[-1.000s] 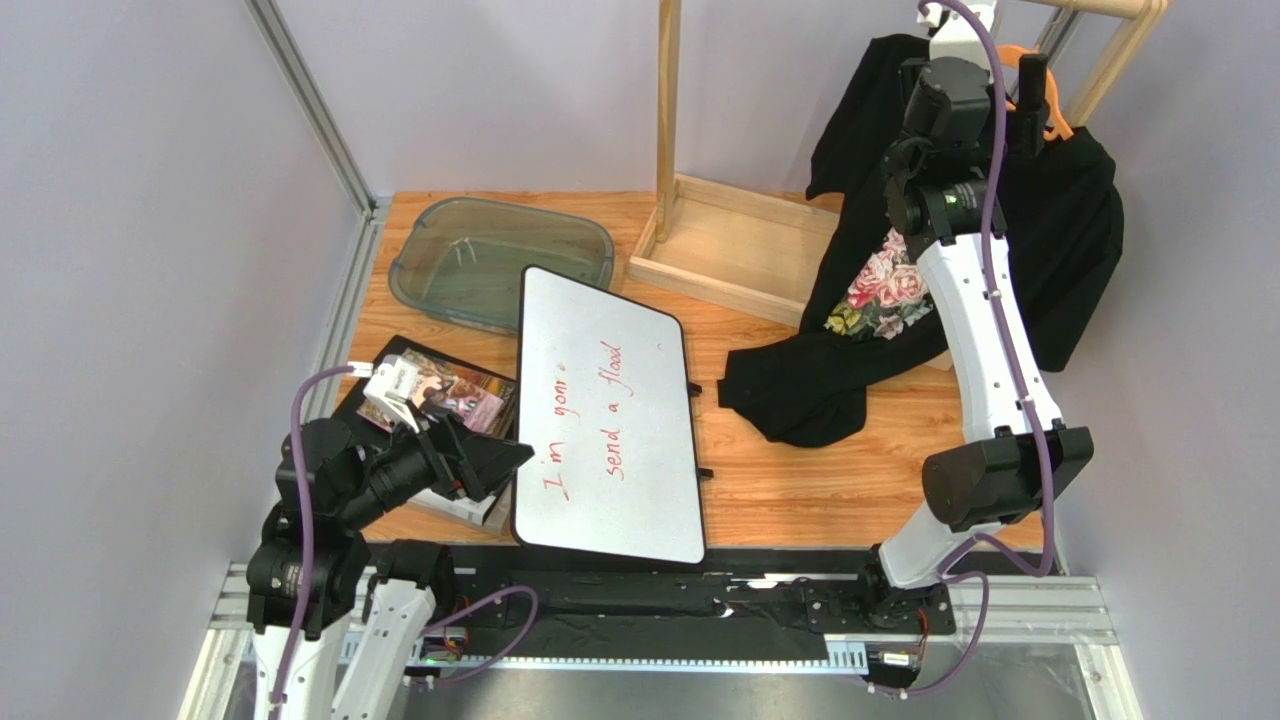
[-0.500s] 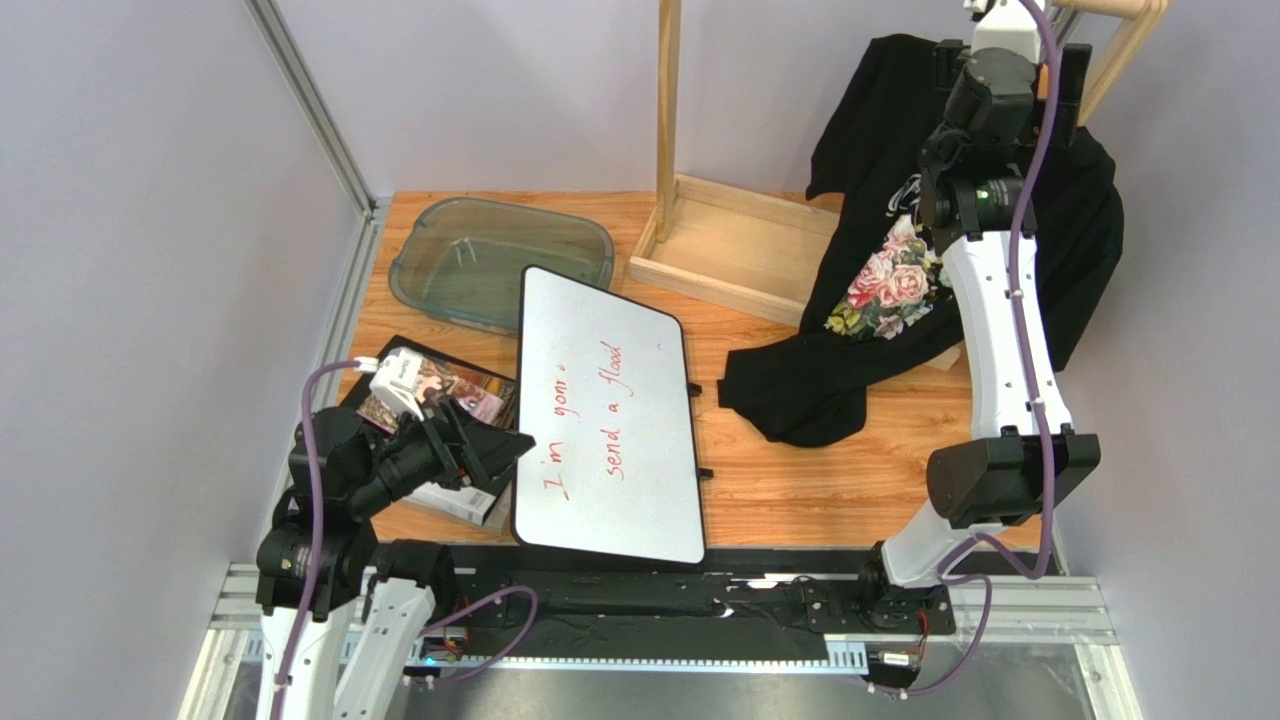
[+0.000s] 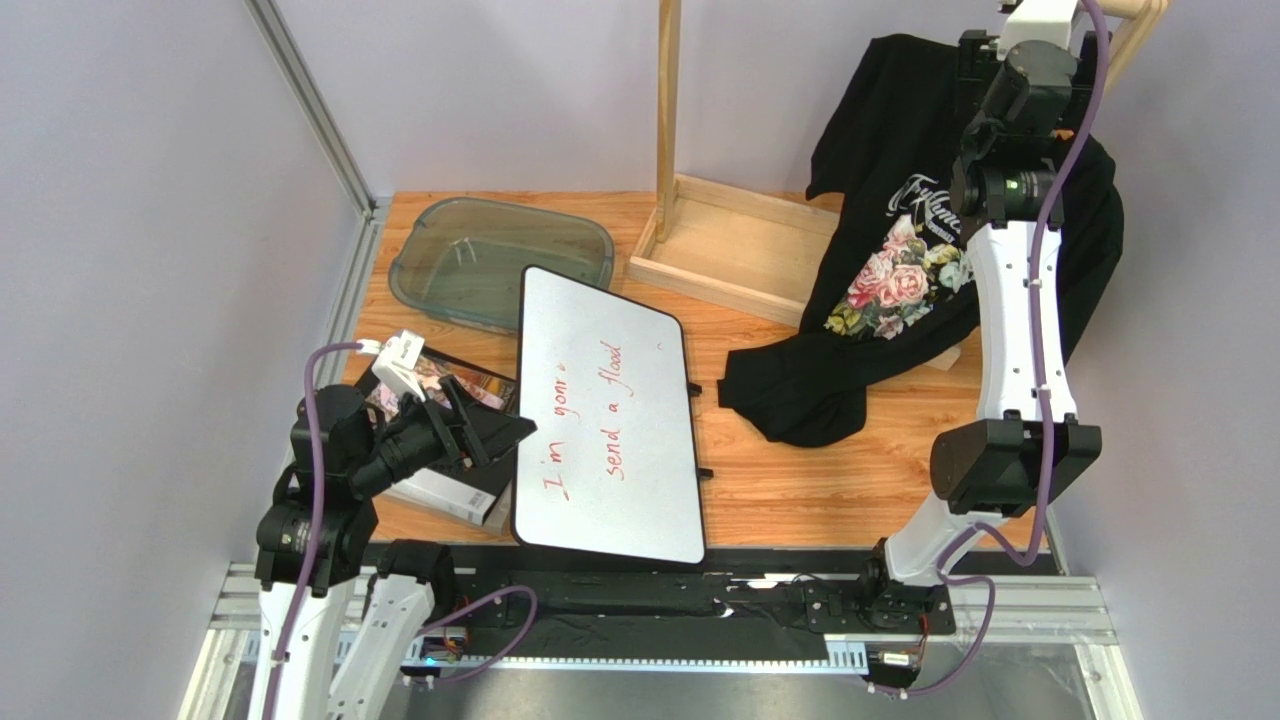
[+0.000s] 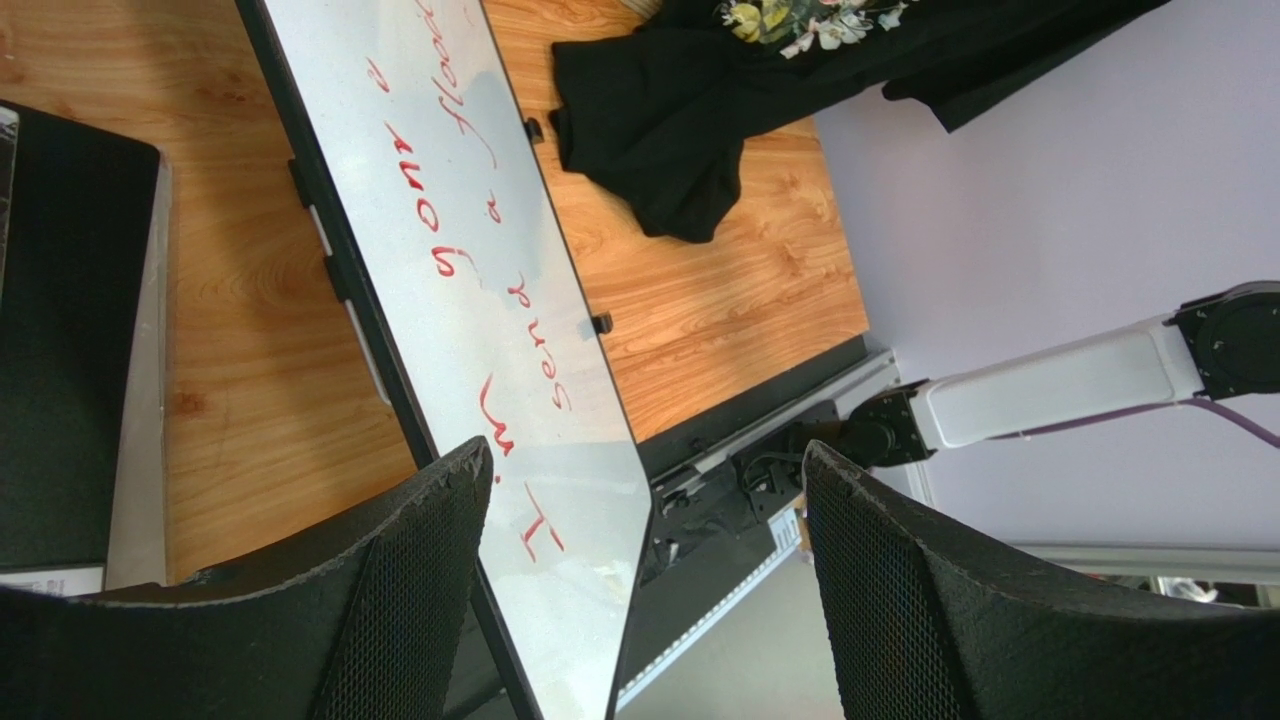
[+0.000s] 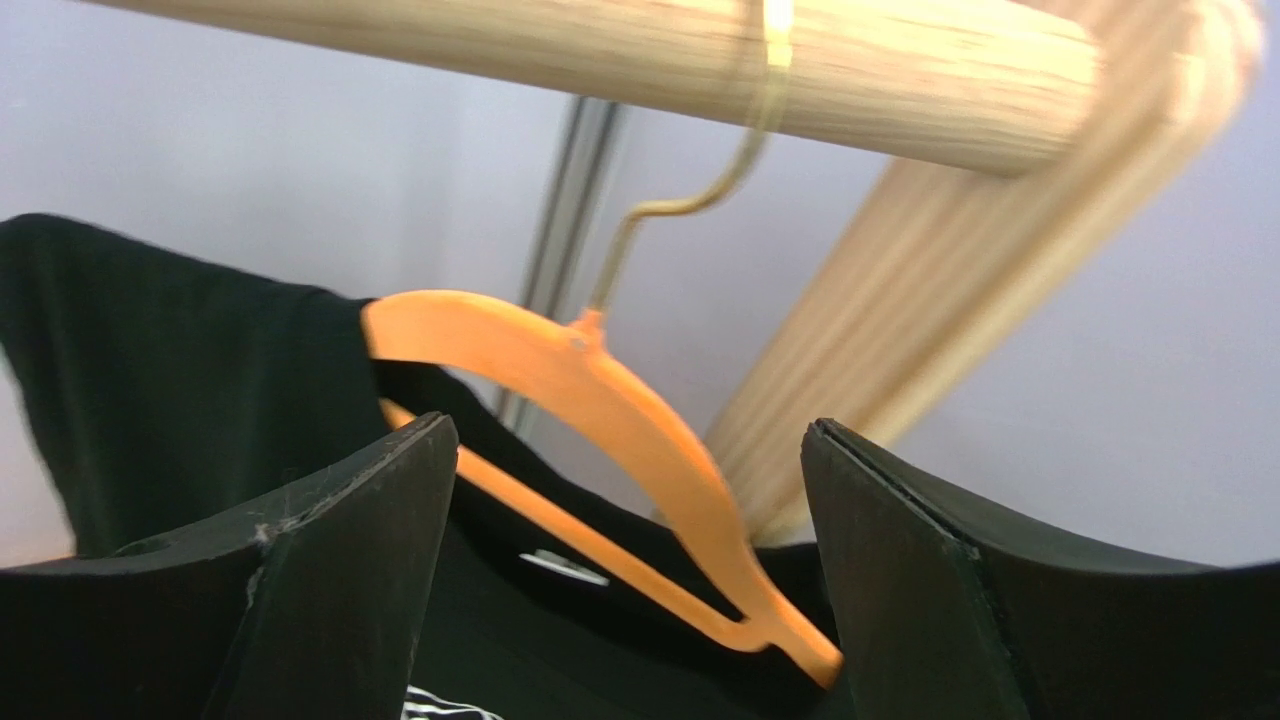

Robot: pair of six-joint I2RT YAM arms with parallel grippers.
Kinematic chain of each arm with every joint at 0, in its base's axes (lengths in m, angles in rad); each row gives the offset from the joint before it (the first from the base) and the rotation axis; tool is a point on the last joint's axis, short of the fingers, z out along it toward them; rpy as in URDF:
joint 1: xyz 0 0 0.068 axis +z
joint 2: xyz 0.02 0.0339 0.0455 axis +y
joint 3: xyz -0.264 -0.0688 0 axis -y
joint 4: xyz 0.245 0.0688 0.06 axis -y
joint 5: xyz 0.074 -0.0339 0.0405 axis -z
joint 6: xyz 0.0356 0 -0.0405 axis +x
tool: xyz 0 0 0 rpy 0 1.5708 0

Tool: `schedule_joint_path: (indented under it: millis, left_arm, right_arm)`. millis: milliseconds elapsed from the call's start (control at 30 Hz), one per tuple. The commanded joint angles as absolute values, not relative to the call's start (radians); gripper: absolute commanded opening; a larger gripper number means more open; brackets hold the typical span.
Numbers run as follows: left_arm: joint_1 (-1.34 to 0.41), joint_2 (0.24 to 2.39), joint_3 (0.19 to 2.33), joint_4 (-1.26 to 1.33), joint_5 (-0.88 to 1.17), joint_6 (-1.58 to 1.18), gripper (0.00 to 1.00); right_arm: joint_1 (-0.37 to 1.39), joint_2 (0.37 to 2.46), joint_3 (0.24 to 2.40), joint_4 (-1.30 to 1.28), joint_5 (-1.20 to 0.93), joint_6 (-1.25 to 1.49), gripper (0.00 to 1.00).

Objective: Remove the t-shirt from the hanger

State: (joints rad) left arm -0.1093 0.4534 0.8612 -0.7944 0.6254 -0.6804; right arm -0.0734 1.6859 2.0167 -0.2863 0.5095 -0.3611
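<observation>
Jaws wide and empty on right gripper (image 5: 624, 450), raised high, framing the hanger (image 5: 601, 383) between them; hook (image 5: 744, 158) over wooden rail (image 5: 601, 45); t-shirt (image 3: 902, 300) draped from hanger at rear right, hem pooled on table (image 3: 781, 480); jaws likewise wide on left gripper (image 4: 646, 458), well above the table by whiteboard (image 3: 609, 413).

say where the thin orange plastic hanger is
In the right wrist view, the thin orange plastic hanger hangs by its metal hook from the pale wooden rail, framed by the open right gripper, black t-shirt draped on it.
</observation>
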Motion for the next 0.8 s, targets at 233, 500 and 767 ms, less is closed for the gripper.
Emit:
schedule_joint_path:
  millis: [233, 500, 767]
  left_arm:
    - [-0.104, 0.434, 0.893, -0.787, 0.638, -0.706, 0.79]
    - [-0.104, 0.433, 0.897, -0.792, 0.621, -0.707, 0.79]
    - [-0.104, 0.419, 0.891, -0.795, 0.611, -0.709, 0.79]
  right_arm:
    - [-0.121, 1.762, 2.066, -0.281, 0.354, -0.299, 0.83]
    - [-0.124, 1.746, 2.051, -0.302, 0.164, -0.241, 0.38]
    - [-0.123, 1.629, 1.968, -0.307, -0.032, -0.155, 0.13]
